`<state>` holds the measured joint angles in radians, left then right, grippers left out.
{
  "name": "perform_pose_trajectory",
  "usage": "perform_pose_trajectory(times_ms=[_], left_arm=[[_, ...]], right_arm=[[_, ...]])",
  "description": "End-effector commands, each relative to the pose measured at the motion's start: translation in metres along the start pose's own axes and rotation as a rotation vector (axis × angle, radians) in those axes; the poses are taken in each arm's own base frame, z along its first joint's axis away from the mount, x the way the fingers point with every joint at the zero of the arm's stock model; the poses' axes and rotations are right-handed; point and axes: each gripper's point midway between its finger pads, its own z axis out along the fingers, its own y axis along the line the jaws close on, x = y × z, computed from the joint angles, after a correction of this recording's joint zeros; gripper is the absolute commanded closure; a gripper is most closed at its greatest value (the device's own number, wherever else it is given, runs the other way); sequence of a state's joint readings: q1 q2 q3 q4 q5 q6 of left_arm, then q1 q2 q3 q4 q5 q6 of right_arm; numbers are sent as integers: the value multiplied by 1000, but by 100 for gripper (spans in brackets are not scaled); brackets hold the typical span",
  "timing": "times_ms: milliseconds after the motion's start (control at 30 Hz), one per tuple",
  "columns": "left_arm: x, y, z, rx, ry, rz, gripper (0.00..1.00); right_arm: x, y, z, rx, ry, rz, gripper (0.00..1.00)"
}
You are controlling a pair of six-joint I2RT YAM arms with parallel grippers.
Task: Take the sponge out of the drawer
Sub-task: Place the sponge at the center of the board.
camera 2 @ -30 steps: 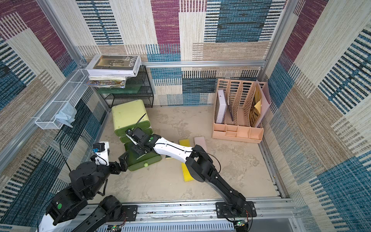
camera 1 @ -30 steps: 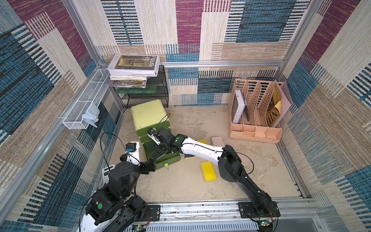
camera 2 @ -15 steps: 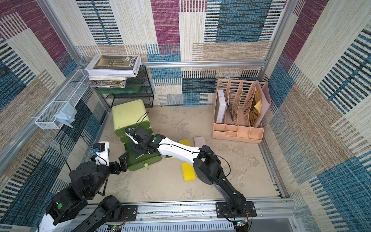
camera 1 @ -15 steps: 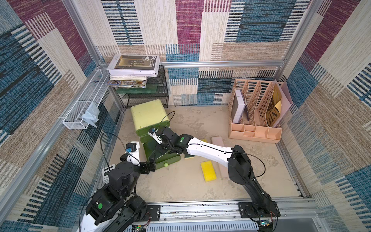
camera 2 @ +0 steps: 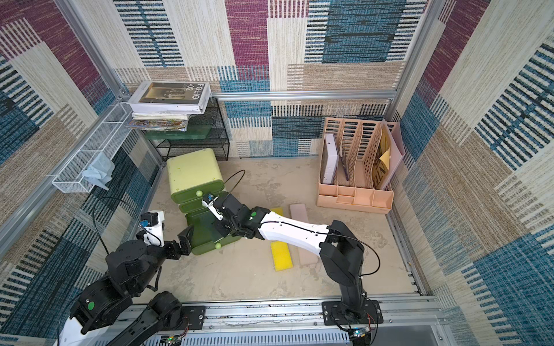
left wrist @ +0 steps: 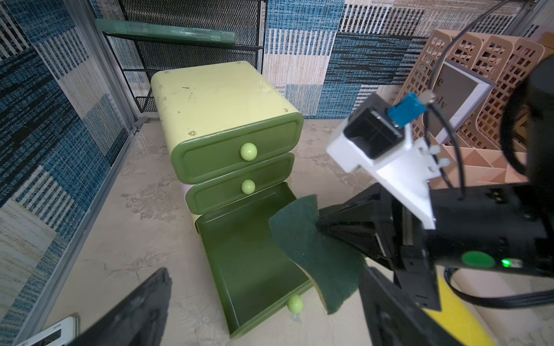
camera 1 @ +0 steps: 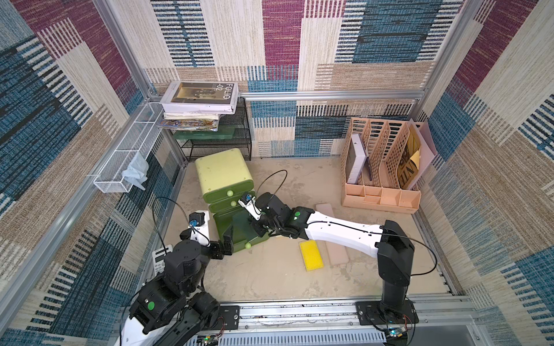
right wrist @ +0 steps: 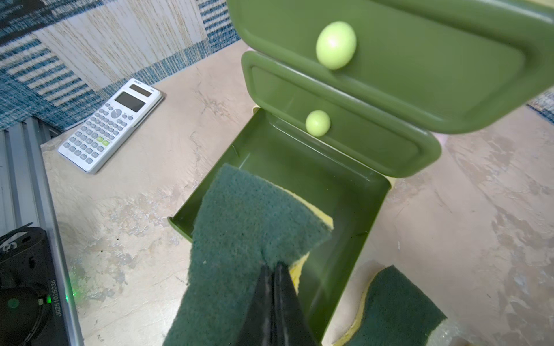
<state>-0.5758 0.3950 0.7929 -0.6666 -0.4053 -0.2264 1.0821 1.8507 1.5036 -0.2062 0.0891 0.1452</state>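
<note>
Cnt: 3 drawers point(left wrist: 209, 155), 3 knobs point(left wrist: 248, 151), 2 green-top sponges point(right wrist: 248, 215), 1 calc point(right wrist: 111, 122), 1 file organizer point(camera 1: 380, 194), 2 arms point(camera 1: 338, 232).

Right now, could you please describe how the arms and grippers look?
The left arm and right arm have black joints, white links and green dots. Black cables loop to white cameras with blue plugs. The left gripper and right gripper have tapered black fingers.
</note>
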Motion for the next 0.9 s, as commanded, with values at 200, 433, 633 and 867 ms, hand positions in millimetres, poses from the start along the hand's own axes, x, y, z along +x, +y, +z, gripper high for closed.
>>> perform_pose_trajectory(times_ms=[200, 433, 633, 867], left_arm=[[-5, 1, 2, -13, -14, -2, 0], [-4, 1, 3, -17, -10, 1, 0], [-4, 1, 4, -18, -6, 3, 0], [-4, 0, 4, -16, -6, 1, 0]], right_arm=[[31, -20, -38, 7, -44, 123, 100], [79, -49, -48, 66, 8, 224, 100], [106, -55, -56, 89, 34, 283, 100], [137, -56, -53, 98, 87, 341, 100]])
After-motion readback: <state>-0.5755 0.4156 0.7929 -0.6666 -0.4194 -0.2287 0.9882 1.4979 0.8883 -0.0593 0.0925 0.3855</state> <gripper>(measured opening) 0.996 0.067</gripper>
